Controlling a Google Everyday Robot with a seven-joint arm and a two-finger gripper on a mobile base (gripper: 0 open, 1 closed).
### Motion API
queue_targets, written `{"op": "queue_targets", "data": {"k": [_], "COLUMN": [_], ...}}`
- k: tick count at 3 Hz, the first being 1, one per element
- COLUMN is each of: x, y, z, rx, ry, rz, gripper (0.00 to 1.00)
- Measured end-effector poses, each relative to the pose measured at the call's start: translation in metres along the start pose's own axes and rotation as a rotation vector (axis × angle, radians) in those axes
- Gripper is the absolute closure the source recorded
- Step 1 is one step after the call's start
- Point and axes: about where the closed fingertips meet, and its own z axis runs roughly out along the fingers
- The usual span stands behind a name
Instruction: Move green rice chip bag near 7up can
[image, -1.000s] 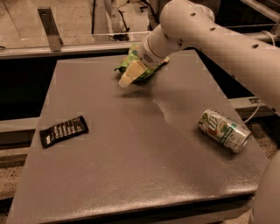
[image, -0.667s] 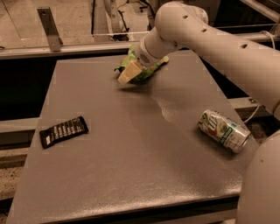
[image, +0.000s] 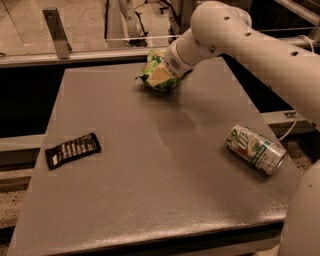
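The green rice chip bag (image: 151, 63) is at the far middle of the grey table (image: 150, 175), crumpled and tilted. My gripper (image: 159, 77) reaches down from the right onto it. One pale finger (image: 161, 75) lies across the bag's front, the bag bunches around it, and the jaws are still closing on the bag. The other finger is hidden behind the bag. The 7up can (image: 255, 149), silver and green, lies on its side near the table's right edge, well apart from the bag.
A flat black wrapper (image: 73, 149) lies near the table's left edge. My white arm (image: 260, 45) crosses above the table's far right corner. A metal rail (image: 75, 50) runs behind the table, with a dark gap on the left side.
The gripper has settled deeper into the bag, which now bunches up around the finger and sits slightly higher and farther right. The can and wrapper have not moved.
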Motion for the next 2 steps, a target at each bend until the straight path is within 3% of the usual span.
{"op": "queue_targets", "data": {"k": [1,2], "x": [-0.011,-0.021], "y": [-0.006,-0.009], "z": [-0.022,-0.045], "rx": [-0.009,-0.015], "ry": [-0.053,-0.042], "rz": [-0.024,-0.071], "gripper": [0.87,1.0]}}
